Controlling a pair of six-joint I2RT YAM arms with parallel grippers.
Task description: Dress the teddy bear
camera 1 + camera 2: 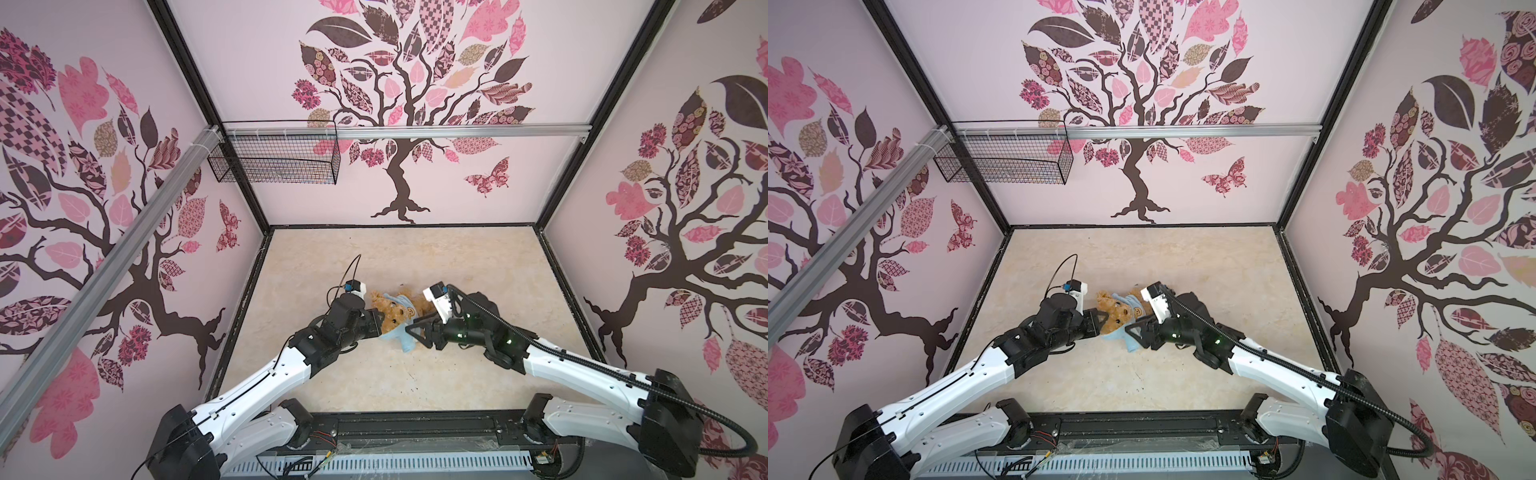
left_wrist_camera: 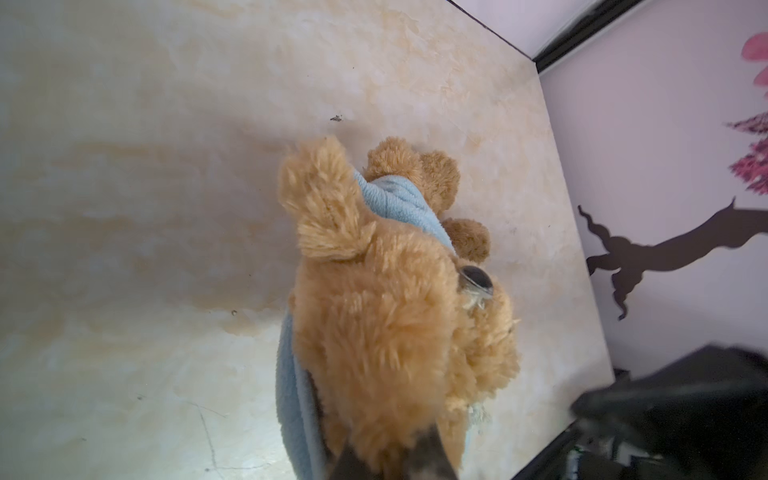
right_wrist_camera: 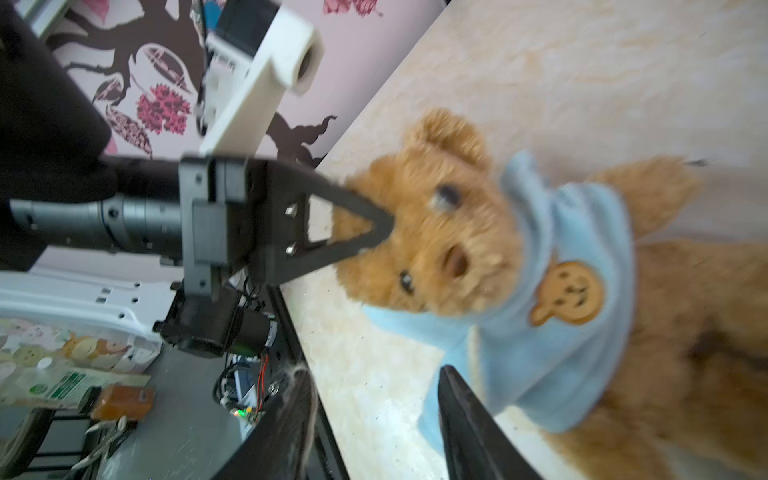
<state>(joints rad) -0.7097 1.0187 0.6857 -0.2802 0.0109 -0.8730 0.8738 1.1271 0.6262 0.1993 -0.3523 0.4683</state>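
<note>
Orange patch (image 3: 567,293), blue hoodie (image 3: 544,365), teddy bear (image 3: 432,245)

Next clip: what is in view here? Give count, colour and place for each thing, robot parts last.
teddy bear: 1, golden-brown, lying mid-table between the two arms
hoodie: 1, light blue with an orange bear patch, around the bear's neck and chest
wire basket: 1, black, hanging at the left end of the back wall
rails: 2, silver, along the back and left walls
tree decals: 3, brown and pink, one per wall
table: 1, beige marbled
left gripper: 1, black, shut on the bear's head fur
right gripper: 1, black, open, beside the hoodie
</note>
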